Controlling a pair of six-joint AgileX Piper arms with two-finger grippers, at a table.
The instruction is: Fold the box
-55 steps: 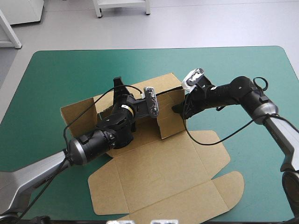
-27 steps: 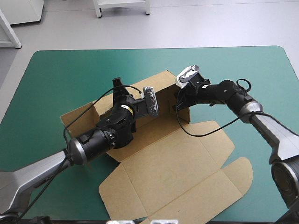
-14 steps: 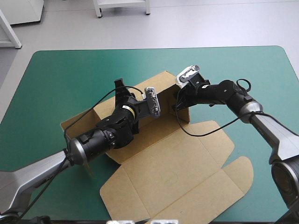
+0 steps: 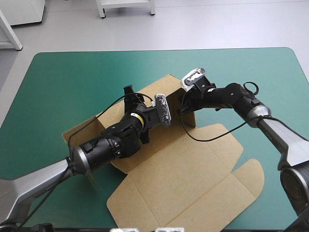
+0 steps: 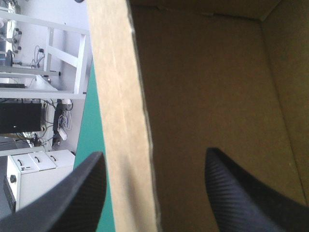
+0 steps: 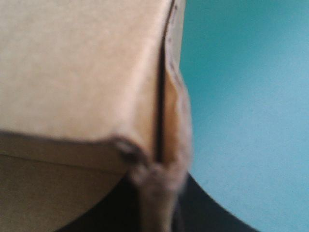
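High view, box (image 4: 183, 179): brown board at mid-table, resting on the teal-green cover (image 4: 72, 82). The far part forms a tray with raised walls, and the lid lies flat toward the near edge.
High view, left gripper (image 4: 128, 93): reaches over the tray from the near left, with its tip at the tray's far wall.
High view, right gripper (image 4: 182, 107): comes in from the right and touches the tray's end wall on that side. The state of its jaws cannot be told from this view.
Left wrist view, box (image 5: 120, 96): the top edge of a raised wall runs ahead from the gripper, with the tray's inside (image 5: 207, 72) on one side of it.
Left wrist view, left gripper (image 5: 154, 153): jaws spread wide and straddling the wall. One black finger (image 5: 72, 198) is outside over the teal-green cover (image 5: 94, 121), and the other is inside the tray. Neither is seen pressing the board.
Right wrist view, box (image 6: 82, 63): a corner where two layers of board meet at a dark seam, with the teal-green cover (image 6: 241, 96) beside it.
Right wrist view, right gripper (image 6: 154, 198): jaws all but together, pinching the board's frayed edge between them.
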